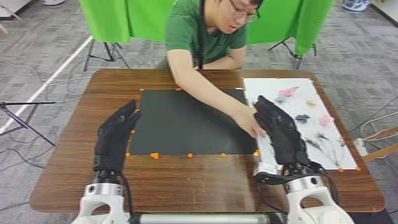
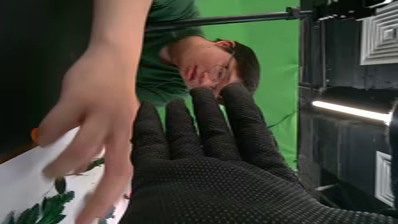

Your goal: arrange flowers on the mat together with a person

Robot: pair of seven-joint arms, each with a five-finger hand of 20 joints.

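Item 1: L hand (image 1: 114, 142). Head view: raised over the L part of the tabletop (image 1: 67, 182), just by the mat's L edge. Fingers straight, released; empty.

Item 2: R hand (image 1: 280, 131). Head view: raised, overlapping the inner edge of the white sheet (image 1: 266, 85). R wrist view: black glove, fingers straight & slightly apart, palm flat; released, empty.

Item 3: person's hand (image 1: 249, 124). Reaches in from the far side, btwn mat & R hand, right beside the latter; contact w/ it: can't tell. R wrist view: fingers spread & bent a little, over the white sheet; grip on anything: can't tell.

Item 4: black mat (image 1: 178, 125). Flat, mid tabletop, orange tabs (image 1: 155, 155) along its edges.

Item 5: white sheet, flat, R of mat. On it, far to near: pink flower (image 1: 289, 91), small yellowish flower (image 1: 311, 103), dark blue-grey flower (image 1: 303, 118) w/ 2nd pink bloom (image 1: 325, 120) beside it, then thin green sprigs (image 1: 336, 150) at the near end.
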